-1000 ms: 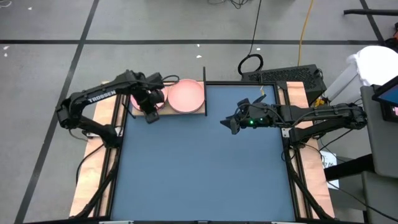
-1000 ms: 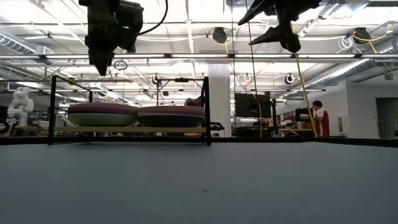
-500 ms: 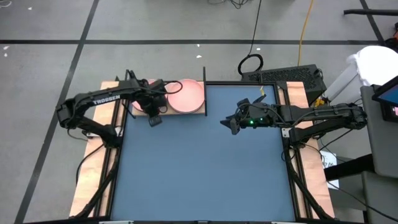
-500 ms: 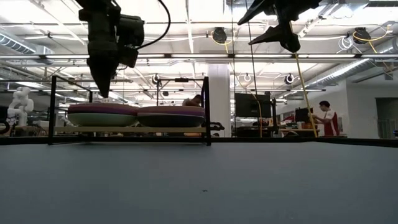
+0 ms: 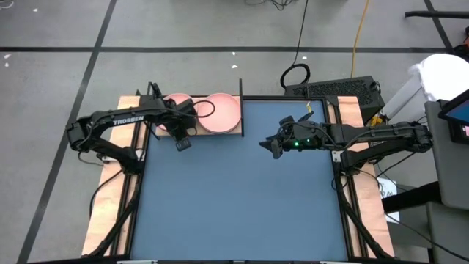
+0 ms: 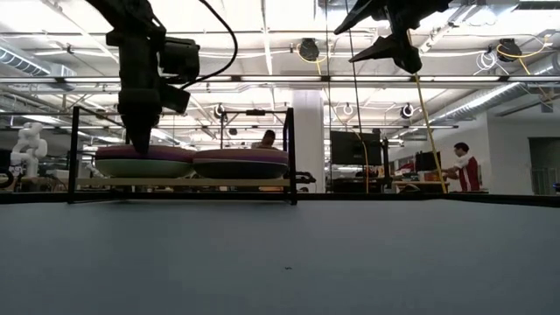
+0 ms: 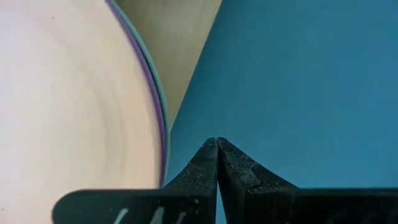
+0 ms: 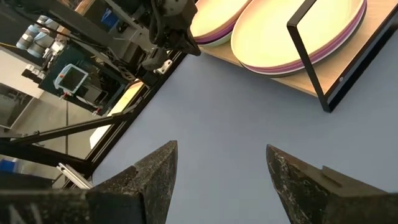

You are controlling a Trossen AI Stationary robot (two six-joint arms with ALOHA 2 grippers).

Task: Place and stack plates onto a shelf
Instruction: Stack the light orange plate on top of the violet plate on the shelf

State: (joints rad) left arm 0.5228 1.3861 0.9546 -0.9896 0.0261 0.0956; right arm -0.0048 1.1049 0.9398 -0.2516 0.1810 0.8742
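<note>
Two stacks of plates — pink on top — sit side by side on the light-wood shelf at the far left corner of the blue-grey worktop. The left hand, fingers pressed together and empty, hangs at the shelf's front edge. The right hand, fingers spread and empty, hovers mid-worktop — well apart.

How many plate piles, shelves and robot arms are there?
Plate piles: 2, the left pile and the right pile
Shelf: 1
Robot arms: 2, the left arm and the right arm
Total: 5
</note>
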